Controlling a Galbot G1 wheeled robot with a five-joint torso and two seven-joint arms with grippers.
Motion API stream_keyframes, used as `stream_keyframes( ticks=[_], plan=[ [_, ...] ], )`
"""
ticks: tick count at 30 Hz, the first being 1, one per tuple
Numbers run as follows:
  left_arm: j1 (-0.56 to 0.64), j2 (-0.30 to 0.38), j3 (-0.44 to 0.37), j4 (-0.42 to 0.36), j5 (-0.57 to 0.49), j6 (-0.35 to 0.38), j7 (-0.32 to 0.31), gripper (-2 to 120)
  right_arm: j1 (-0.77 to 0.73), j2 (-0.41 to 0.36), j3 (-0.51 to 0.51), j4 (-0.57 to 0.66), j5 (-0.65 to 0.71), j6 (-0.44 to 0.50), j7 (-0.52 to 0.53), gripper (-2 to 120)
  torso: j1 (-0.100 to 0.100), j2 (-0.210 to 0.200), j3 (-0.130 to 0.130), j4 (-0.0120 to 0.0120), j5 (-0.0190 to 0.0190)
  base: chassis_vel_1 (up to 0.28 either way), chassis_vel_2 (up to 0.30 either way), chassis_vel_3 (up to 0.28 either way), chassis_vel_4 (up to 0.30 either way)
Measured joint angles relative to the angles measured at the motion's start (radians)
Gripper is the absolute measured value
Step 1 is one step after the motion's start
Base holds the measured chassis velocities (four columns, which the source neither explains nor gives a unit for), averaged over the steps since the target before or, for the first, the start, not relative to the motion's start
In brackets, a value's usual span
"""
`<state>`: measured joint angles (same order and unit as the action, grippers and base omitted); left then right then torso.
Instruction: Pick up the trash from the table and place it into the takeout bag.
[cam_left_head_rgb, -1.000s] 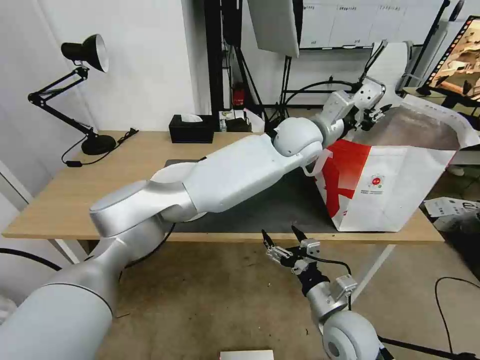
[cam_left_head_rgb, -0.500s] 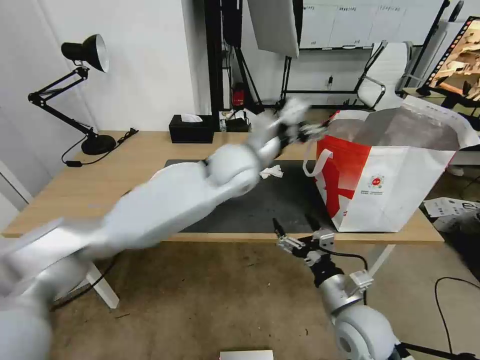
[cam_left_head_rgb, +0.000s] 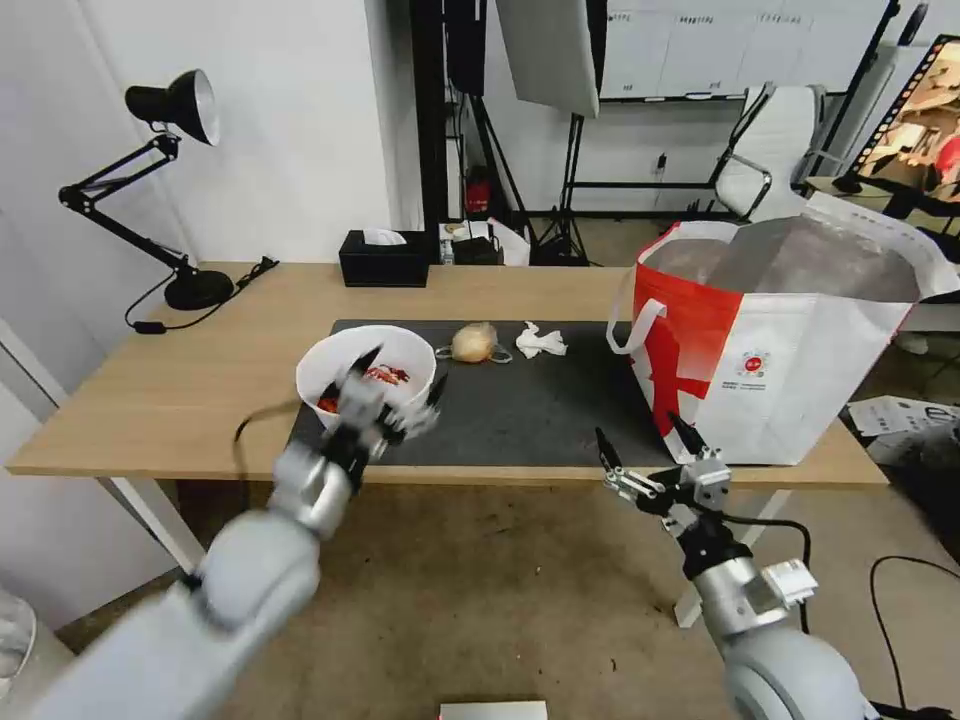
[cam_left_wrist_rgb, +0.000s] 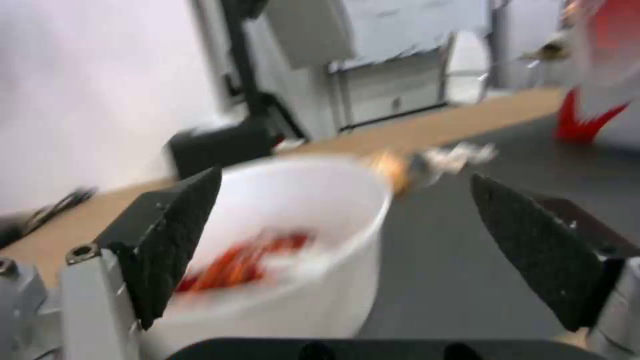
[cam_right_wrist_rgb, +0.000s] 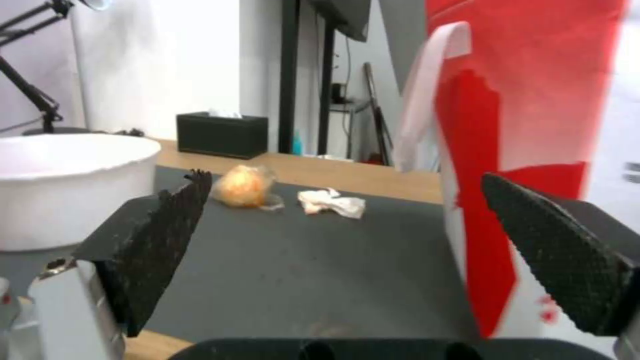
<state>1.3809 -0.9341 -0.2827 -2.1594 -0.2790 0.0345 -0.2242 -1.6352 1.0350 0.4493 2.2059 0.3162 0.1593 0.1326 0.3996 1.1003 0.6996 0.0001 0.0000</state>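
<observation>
one white bowl (cam_left_head_rgb: 366, 372) just beyond the wide-spread left pincer (cam_left_head_rgb: 390, 400)

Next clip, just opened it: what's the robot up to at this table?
It is clearing trash into the boxy white-and-red takeout bag. The left gripper hangs open at the white round plastic bowl of red crayfish shells, gripping nothing. The right gripper waits open at the table's front edge. A small clear bag with beige lump and crumpled white tissue lie on the dark grey mat.
</observation>
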Motion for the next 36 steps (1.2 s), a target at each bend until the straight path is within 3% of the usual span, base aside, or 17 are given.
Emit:
stream_keyframes(
  ticks=[3,11,30,36],
  plan=[
    [0.163,-0.115,-0.082,0.019,0.163,-0.078,0.014,100,-0.044,0.006,0.021,-0.018,-0.014,0.042,0.004,100,0.0,0.0,0.0,-0.0002,-0.0005,0.0,0.0,0.0,0.0],
    [0.278,-0.256,-0.122,0.09,0.266,-0.18,0.022,100,-0.063,0.047,-0.01,-0.172,-0.014,0.104,0.01,100,0.0,0.0,0.0,-0.0003,0.0004,0.0,0.0,0.0,0.0],
    [0.27,-0.285,-0.107,0.121,0.272,-0.188,0.039,100,-0.057,0.058,-0.044,-0.167,-0.01,0.096,0.015,100,0.0,0.0,0.0,-0.0003,-0.0001,0.0,0.0,0.0,0.0],
    [0.259,-0.281,-0.105,0.121,0.267,-0.189,0.043,100,0.043,0.018,-0.118,-0.147,0.024,0.045,0.009,100,0.0,0.0,0.0,-0.0001,0.0,0.0,0.0,0.0,0.0]
  ],
)
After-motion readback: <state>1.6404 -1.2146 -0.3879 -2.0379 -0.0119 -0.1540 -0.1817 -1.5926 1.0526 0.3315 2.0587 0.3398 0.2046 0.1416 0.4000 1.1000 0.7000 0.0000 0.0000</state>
